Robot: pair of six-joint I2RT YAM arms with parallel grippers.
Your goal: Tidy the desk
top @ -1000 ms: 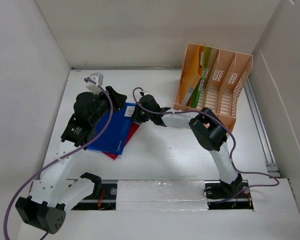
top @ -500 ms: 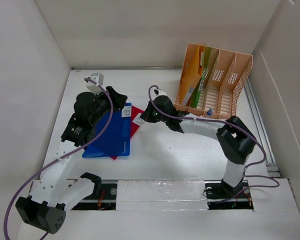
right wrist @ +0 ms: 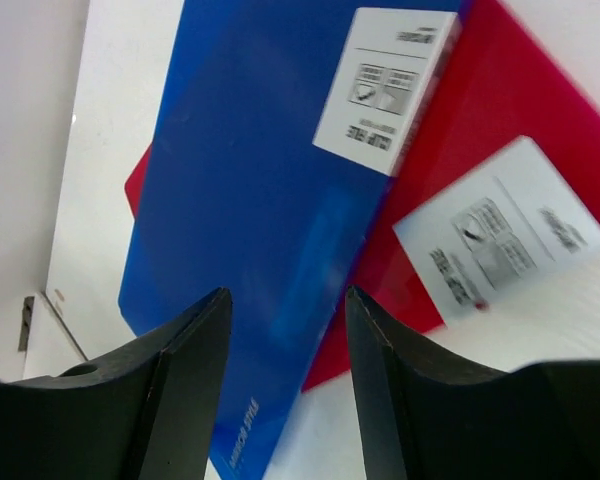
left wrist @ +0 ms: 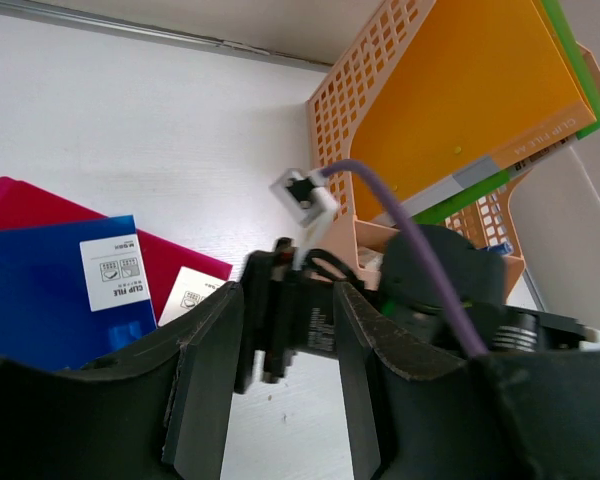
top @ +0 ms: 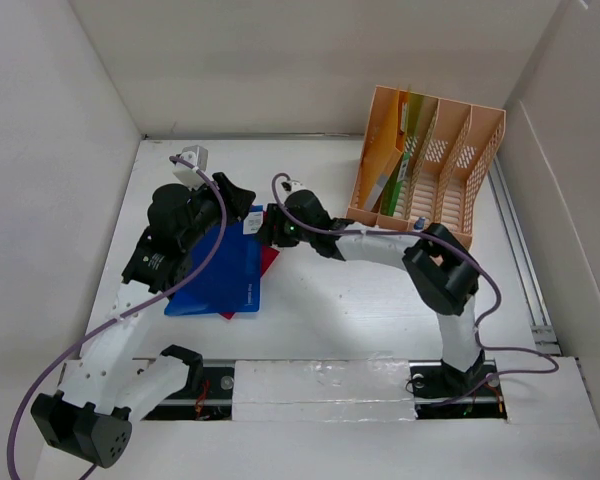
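- Top camera is looking down from behind both arms.
- Left wrist camera is facing the right arm beyond its fingers.
- Right wrist camera is looking closely at the blue folder beneath its fingers; all views are sharing it.

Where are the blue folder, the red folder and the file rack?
blue folder (top: 230,280), overhead view, middle of its cover.
red folder (right wrist: 490,100), right wrist view, bare cover between the labels.
file rack (top: 488,165), overhead view, slotted right wall.

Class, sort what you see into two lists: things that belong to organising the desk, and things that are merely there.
Belongs to the job: desk, blue folder, red folder, peach file rack.

Merely there: purple cables, white wall panels.
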